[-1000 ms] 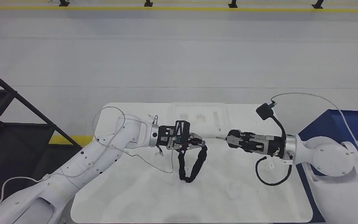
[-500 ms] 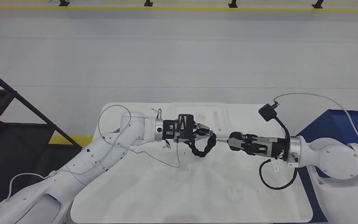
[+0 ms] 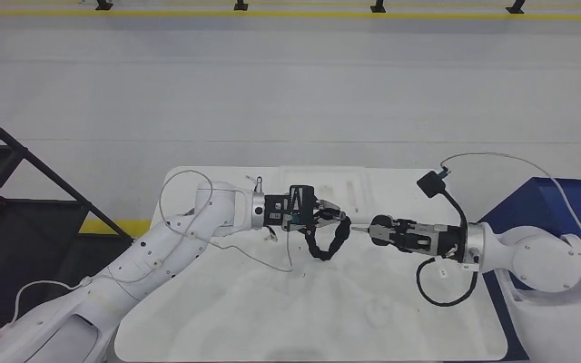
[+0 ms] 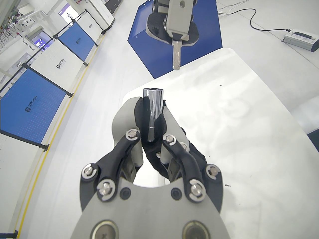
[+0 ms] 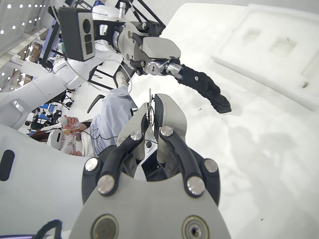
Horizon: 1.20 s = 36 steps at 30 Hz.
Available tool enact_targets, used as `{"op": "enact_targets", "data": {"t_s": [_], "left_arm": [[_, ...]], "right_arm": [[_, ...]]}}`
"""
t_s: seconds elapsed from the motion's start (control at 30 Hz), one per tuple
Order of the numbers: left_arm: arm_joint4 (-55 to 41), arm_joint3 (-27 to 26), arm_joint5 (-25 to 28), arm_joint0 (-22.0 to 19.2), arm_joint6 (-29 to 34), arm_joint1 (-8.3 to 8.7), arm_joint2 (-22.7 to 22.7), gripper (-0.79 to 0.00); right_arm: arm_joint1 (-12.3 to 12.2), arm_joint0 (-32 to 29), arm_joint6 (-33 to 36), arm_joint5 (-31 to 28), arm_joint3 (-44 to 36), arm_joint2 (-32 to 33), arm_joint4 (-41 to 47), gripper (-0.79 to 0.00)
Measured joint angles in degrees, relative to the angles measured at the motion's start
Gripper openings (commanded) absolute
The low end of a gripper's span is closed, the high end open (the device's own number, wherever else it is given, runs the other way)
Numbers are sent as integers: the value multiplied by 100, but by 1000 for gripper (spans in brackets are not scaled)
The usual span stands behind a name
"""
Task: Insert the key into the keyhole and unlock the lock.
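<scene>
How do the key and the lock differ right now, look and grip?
The key is a thin flat blade; the lock is a thick chrome cylinder trailing a black cable. The key sits in the right gripper, the lock in the left gripper. Both are held over the table, not touching.

Right tool point(image 5: 151, 109) pinches key point(image 5: 150, 97), facing lock point(image 5: 152, 68).

Shiny chrome lock point(image 4: 153, 110) with black cable point(image 5: 204, 88), silver key point(image 4: 176, 55), white table point(image 4: 224, 125).
</scene>
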State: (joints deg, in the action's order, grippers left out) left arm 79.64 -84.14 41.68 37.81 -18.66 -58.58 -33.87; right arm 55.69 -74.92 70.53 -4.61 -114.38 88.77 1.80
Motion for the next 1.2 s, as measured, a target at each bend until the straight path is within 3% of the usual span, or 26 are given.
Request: {"op": "enact_targets", "data": {"t_s": [0.17,0.37,0.57,1.2], "left_arm": [[183,-132,-208,113,229,-9,-119,-785],[479,-172,-391,223,-16,-52,-159,-785],[549,-46,-248,203,-282,-146,-109,-785],[650,518,31,-24,-680,-513,83,-785]], "right_arm": [[-46,120,220,594,-281,-20,-106,-785],[-114,155,285,1351,-837,29,-645,-785],[-170,203,357,1960,-1317,-61,-1207,-785],[-265,404,227,2413,-1590,-497,-2010,-785]]}}
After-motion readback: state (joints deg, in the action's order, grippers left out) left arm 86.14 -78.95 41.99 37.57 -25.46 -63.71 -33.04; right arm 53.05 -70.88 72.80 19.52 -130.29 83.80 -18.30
